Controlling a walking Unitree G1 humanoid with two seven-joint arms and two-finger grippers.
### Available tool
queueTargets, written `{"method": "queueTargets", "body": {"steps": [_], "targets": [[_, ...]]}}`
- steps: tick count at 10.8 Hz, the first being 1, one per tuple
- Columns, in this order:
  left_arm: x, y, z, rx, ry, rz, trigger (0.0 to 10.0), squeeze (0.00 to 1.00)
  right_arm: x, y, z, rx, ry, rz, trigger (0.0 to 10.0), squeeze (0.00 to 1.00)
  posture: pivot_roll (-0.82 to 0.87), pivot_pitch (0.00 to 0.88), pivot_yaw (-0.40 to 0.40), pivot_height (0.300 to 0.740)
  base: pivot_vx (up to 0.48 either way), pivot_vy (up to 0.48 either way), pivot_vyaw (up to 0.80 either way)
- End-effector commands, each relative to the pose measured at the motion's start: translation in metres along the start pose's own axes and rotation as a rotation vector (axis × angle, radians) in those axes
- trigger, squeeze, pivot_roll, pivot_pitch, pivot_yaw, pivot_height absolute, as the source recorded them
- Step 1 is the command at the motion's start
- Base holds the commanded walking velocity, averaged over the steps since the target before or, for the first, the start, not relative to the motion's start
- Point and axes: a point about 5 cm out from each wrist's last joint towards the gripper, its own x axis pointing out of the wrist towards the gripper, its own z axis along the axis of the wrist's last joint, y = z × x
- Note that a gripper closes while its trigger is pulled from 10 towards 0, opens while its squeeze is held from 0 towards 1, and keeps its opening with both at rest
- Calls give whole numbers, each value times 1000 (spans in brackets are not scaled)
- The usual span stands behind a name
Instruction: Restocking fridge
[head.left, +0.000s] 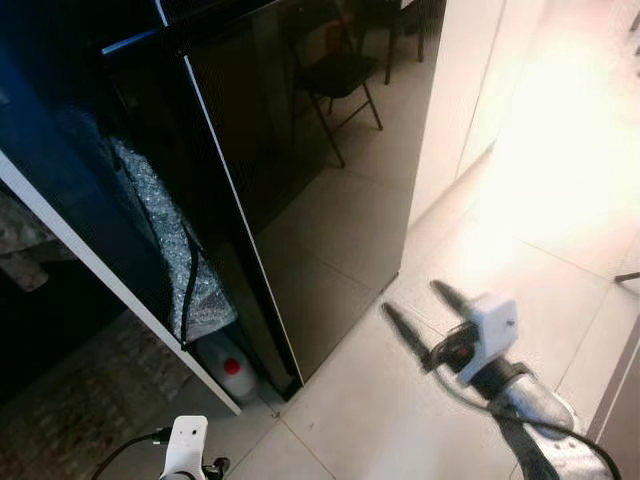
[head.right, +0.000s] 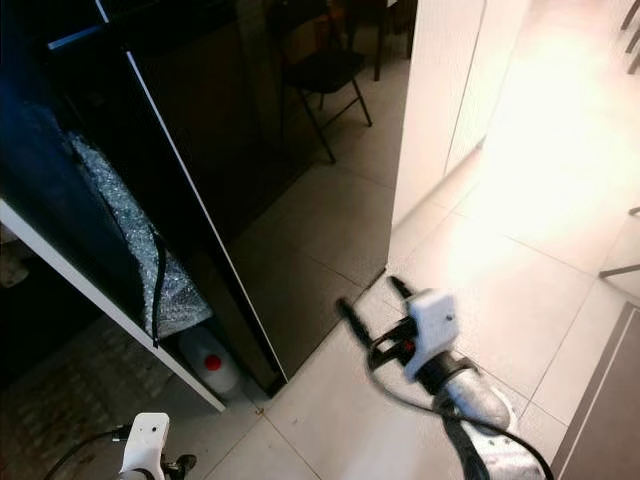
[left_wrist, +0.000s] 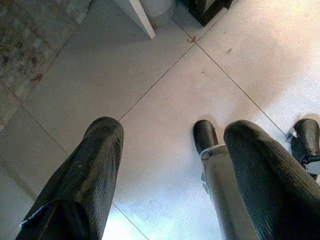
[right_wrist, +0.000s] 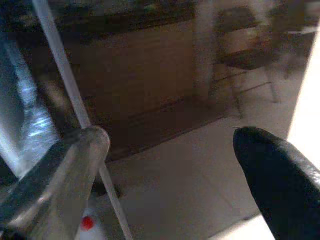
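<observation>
The left gripper (left_wrist: 165, 165) is hanging low, fingers apart, over pale floor tiles (head.left: 400, 420). Ahead-left of the right gripper (head.left: 420, 310), also spread and empty, the glossy black fridge (head.left: 290, 140) is showing its edge.

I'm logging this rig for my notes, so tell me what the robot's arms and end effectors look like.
The right arm is silver metal with a white block at the wrist and a black cable looped beside it. Its right end effector has two long, slim black fingers. The left end effector has two broad, finely ribbed black fingers; its wrist carries a white housing with a thin black cable.
</observation>
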Motion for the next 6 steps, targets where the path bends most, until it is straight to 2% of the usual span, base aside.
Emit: {"method": "queueTargets", "body": {"steps": [1, 2, 3, 4, 5, 6], "targets": [[-2, 6, -7, 2, 21, 18, 10000, 0, -6, -23, -6, 22, 4, -155, 10000, 0, -208, 74, 115, 740, 0, 0, 0], [-2, 6, -7, 3, 22, 18, 10000, 0, -11, -38, -14, 53, 14, -240, 10000, 0, -208, 76, 116, 740, 0, 0, 0], [-2, 6, -7, 5, 23, 19, 10000, 0, -22, -60, -28, 97, 46, -380, 10000, 0, -214, 80, 121, 740, 0, 0, 0], [-2, 6, -7, 16, 25, 20, 10000, 0, -44, -86, -59, 161, 159, -560, 10000, 0, -211, 82, 123, 740, 0, 0, 0], [-2, 7, -7, 8, 23, 28, 10000, 0, -63, -95, -89, 174, 319, -665, 10000, 0, -216, 78, 113, 740, 0, 0, 0], [-2, 6, -7, -19, 16, 43, 10000, 0, -79, -90, -120, 171, 514, -670, 10000, 0, -188, 80, 87, 740, 0, 0, 0]]}}
